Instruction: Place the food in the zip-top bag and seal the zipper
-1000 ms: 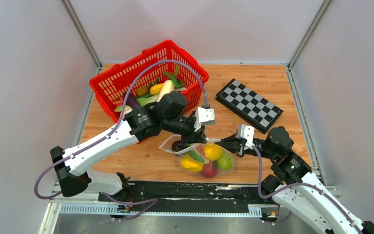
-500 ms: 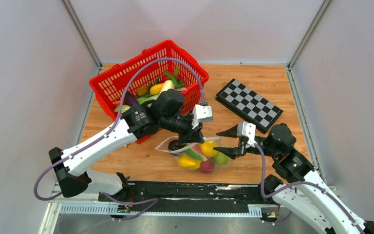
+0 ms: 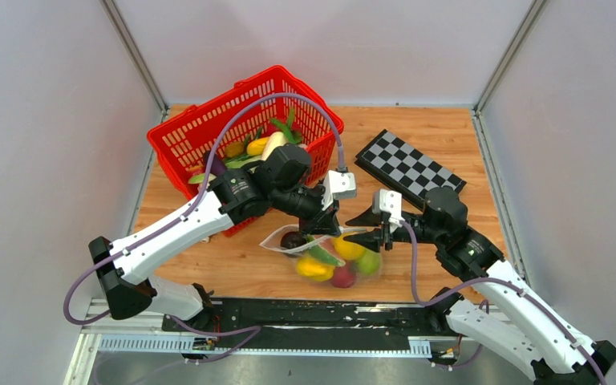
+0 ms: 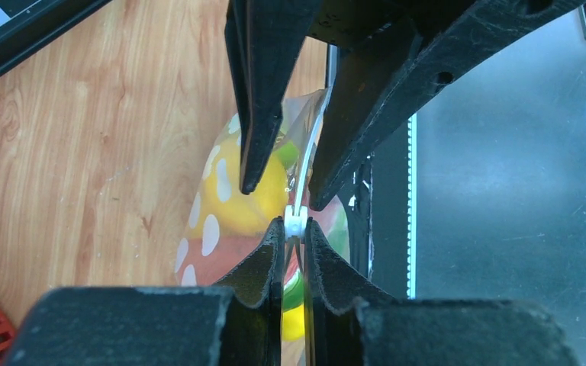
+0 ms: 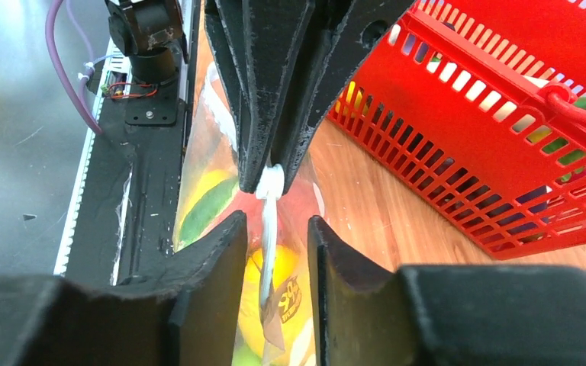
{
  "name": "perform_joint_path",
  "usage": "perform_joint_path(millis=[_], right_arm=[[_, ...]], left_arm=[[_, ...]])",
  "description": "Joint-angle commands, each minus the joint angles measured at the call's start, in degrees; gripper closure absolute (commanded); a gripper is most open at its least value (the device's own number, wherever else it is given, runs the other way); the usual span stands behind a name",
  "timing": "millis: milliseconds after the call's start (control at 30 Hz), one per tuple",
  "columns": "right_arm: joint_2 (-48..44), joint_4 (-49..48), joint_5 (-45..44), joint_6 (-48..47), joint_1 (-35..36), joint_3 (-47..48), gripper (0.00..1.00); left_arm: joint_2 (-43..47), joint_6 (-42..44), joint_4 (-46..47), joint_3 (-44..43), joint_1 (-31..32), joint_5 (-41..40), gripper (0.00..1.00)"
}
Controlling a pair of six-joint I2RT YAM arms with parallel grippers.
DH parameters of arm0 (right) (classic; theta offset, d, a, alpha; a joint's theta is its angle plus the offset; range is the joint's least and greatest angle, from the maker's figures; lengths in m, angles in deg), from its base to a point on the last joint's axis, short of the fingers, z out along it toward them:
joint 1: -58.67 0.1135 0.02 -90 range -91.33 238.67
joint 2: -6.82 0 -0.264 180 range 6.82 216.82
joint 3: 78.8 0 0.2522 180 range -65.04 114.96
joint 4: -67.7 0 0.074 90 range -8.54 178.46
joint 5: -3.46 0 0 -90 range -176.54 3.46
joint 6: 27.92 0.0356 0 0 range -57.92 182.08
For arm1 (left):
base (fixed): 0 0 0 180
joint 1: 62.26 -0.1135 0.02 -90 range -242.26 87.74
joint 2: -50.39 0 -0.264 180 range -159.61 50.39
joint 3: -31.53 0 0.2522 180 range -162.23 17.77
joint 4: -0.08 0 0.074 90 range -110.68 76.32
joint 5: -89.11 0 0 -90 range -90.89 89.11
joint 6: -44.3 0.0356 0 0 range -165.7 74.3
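The bag (image 3: 325, 255) hangs over the near part of the table (image 3: 241, 265), with food (image 3: 350, 247) inside it, so I judge sealing is what's left. My left hand (image 3: 326, 228) clamps the zipper (image 4: 295, 225) to anchor it. My right hand (image 3: 356, 228) straddles the strip, fingers slightly apart, gripping nothing. The table is wooden and pale walls (image 3: 48, 120) surround it.

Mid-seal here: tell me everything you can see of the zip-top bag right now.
The zip-top bag is clear, thin plastic printed with white dots. It hangs above the wooden table near the red basket, with its mouth edge lifted. Yellow, green, red and dark toy food shows inside it. The left gripper has its fingers shut on the zipper. The right gripper straddles the strip with its fingers open. How far the strip is sealed cannot be told.
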Motion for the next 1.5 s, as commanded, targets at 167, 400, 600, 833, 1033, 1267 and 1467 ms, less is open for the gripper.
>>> perform_joint_path(millis=[167,400,600,833,1033,1267,1467], right_arm=[[-1.6,-3.3,-0.3,0.9,-0.1,-0.4,0.94],[-5.2,-4.9,-7.9,2.9,-0.2,-3.6,1.00],[-9.7,-8.3,-15.6,6.3,-0.2,-7.3,1.00],[-12.2,-9.1,-20.4,7.7,-0.2,-9.0,1.00],[-14.0,-7.8,-21.8,8.0,-0.2,-9.2,1.00],[-14.8,-5.0,-21.9,8.2,-0.2,-9.5,1.00],[-13.9,-5.3,-15.3,9.0,-0.2,-9.9,1.00]], left_arm=[[0.8,-0.6,1.0,-2.0,0.1,0.4,1.00],[2.0,0.7,-0.8,-0.2,0.1,-3.0,1.00],[5.7,0.2,-0.8,4.7,0.0,-6.6,1.00],[9.0,-0.1,-1.0,7.0,-0.4,-9.2,1.00],[10.7,0.1,-1.7,7.8,-1.2,-10.5,1.00],[12.6,-0.8,-0.3,8.6,-1.7,-11.6,1.00],[11.6,-1.7,2.6,8.6,-1.7,-10.1,1.00]])
